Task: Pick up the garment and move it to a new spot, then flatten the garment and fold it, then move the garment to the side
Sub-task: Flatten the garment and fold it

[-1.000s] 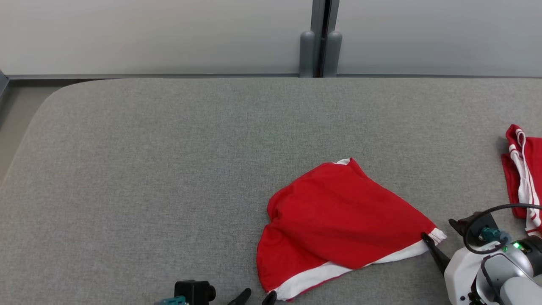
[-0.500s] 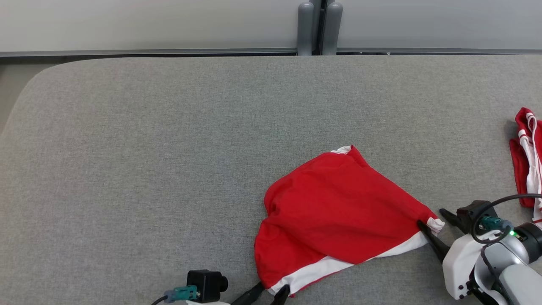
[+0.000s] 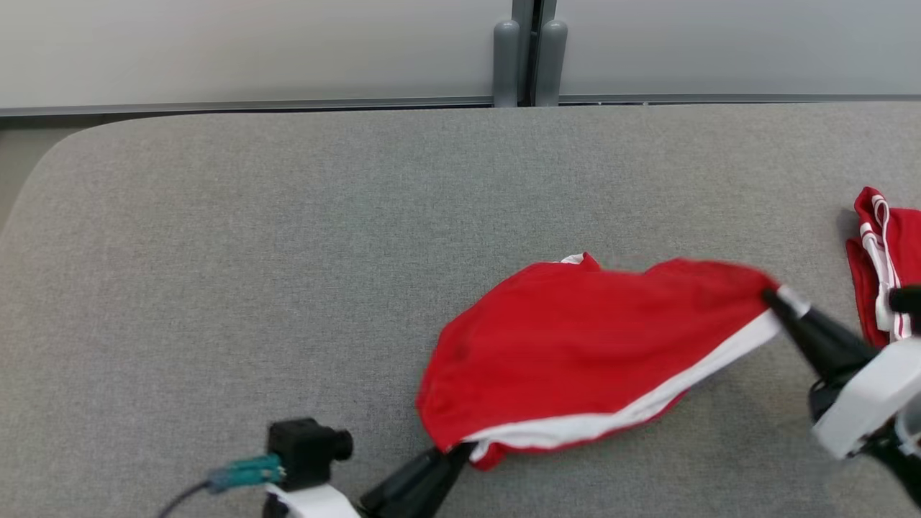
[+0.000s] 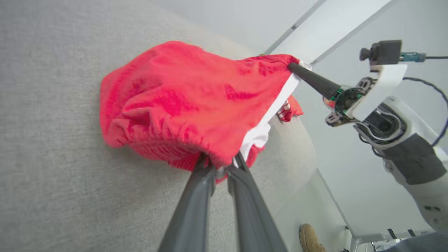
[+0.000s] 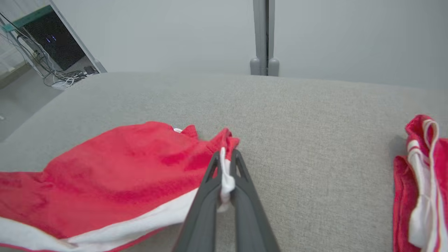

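Jaws of left gripper (image 3: 460, 455) and right gripper (image 3: 776, 298), previously open, now clamp 2 opposite corners of red shorts (image 3: 590, 338), raising them above the grey table (image 3: 288, 252); relocation can begin.

The garment (image 4: 196, 101) hides the left jaws' tips; the frame edge crops a second red garment (image 3: 899, 244)

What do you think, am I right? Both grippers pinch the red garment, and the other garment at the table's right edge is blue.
Not quite. The other garment at the table's right edge is red with white stripes, not blue; the head view shows it. The left gripper and right gripper do both pinch the red garment.
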Motion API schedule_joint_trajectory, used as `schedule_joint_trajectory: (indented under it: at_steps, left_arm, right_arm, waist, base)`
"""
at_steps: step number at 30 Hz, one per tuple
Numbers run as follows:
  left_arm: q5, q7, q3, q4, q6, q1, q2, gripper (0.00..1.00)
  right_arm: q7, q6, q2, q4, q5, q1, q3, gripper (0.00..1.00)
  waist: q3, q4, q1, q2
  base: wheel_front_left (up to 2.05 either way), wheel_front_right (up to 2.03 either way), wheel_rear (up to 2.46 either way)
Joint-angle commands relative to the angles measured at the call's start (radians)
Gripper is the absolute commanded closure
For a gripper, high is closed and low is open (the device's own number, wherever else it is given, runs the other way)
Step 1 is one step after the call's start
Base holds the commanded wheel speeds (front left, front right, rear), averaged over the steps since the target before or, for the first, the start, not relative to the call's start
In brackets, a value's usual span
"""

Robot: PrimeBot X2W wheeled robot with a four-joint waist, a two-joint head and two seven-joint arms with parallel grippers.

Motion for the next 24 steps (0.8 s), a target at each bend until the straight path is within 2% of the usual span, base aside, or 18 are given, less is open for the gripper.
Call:
schedule_joint_trajectory:
  at_steps: [1,2,7,10,12,15,18,21,22,24]
  left_arm:
    - [-0.022,0.029,0.025,-0.097,0.006,-0.008,0.029,1.0]
    - [-0.022,0.029,0.025,-0.097,0.006,-0.008,0.029,1.0]
    - [-0.07,0.147,0.118,-0.336,0.046,-0.137,0.103,1.0]
    - [-0.097,0.229,0.184,-0.38,0.069,-0.302,0.139,1.0]
    - [-0.117,0.284,0.214,-0.358,0.083,-0.435,0.15,1.0]
    - [-0.127,0.337,0.247,-0.271,0.103,-0.671,0.145,1.0]
    - [-0.111,0.351,0.26,-0.135,0.112,-0.917,0.116,1.0]
    - [-0.076,0.318,0.268,0.042,0.11,-1.155,0.076,1.0]
    - [-0.034,0.273,0.275,0.172,0.101,-1.296,0.063,1.0]
    - [0.004,0.215,0.281,0.287,0.089,-1.415,0.05,1.0]
  right_arm:
    - [0.025,0.0,-0.026,-0.086,0.048,0.017,-0.051,1.0]
    - [0.025,0.0,-0.026,-0.086,0.048,0.017,-0.051,1.0]
    - [0.121,0.0,-0.052,-0.298,0.181,-0.045,-0.208,1.0]
    - [0.188,0.0,-0.041,-0.329,0.215,-0.17,-0.274,1.0]
    - [0.238,0.0,-0.023,-0.309,0.215,-0.278,-0.298,1.0]
    - [0.29,0.0,0.023,-0.247,0.153,-0.49,-0.329,1.0]
    - [0.326,0.0,0.102,-0.149,0.069,-0.726,-0.339,1.0]
    - [0.311,0.0,0.192,-0.028,-0.045,-0.967,-0.357,1.0]
    - [0.267,0.0,0.259,0.062,-0.121,-1.111,-0.375,1.0]
    - [0.202,0.0,0.322,0.143,-0.185,-1.234,-0.394,1.0]
  waist:
    - [0.007,-0.003,0.0,0.0]
    - [0.007,-0.003,0.0,0.0]
    - [0.07,-0.014,0.0,0.0]
    - [0.136,-0.023,0.0,0.0]
    - [0.187,-0.024,0.0,0.0]
    - [0.269,-0.019,0.0,0.0]
    - [0.35,-0.013,0.0,0.0]
    - [0.418,-0.005,0.0,0.0]
    - [0.454,-0.005,0.0,0.0]
    - [0.486,-0.012,0.0,0.0]
  base:
    - [0.0,0.0,0.0]
    - [0.0,0.0,0.0]
    - [0.0,0.0,0.0]
    - [0.0,0.0,0.0]
    - [0.0,0.0,0.0]
    - [0.0,0.0,0.0]
    - [0.0,0.0,0.0]
    - [0.0,0.0,0.0]
    - [0.0,0.0,0.0]
    - [0.0,0.0,0.0]
